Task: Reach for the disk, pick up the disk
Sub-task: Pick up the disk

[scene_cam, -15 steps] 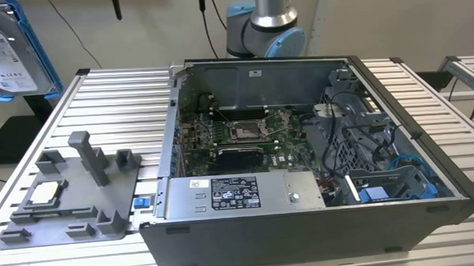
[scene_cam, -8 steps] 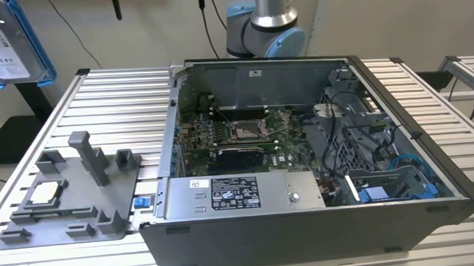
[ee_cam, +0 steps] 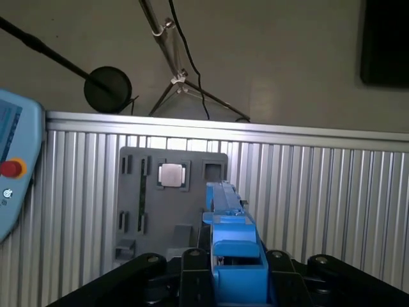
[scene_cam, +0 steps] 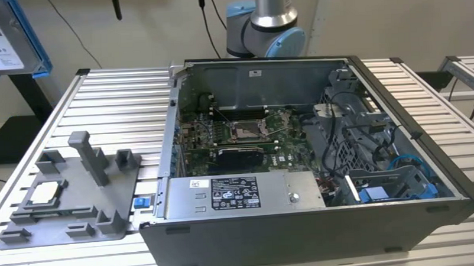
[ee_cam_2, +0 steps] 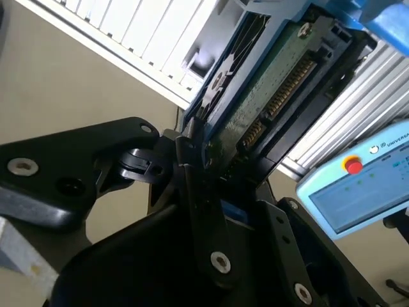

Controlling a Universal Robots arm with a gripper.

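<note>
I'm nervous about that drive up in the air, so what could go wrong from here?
The pincer grips the disk at one end, most of it sticking out, so it might slip. It points toward the grey tray holding the chip, so a drop could hit both.

Free pass over the bare table (scene_cam: 118,107) slats beyond the grey tray (scene_cam: 67,224). The tray has upright posts (scene_cam: 88,159), tallest near its middle. The computer case (scene_cam: 304,237) is open on top, walls all round. Clear over the board (scene_cam: 237,133) in the middle; cables (scene_cam: 354,114) and drive cage (scene_cam: 392,184) crowd the exterior view's right, power supply (scene_cam: 239,195) along the near wall. The disk (ee_cam_2: 275,83) clamped in the gripper (ee_cam_2: 192,160) juts out ahead of it
</note>
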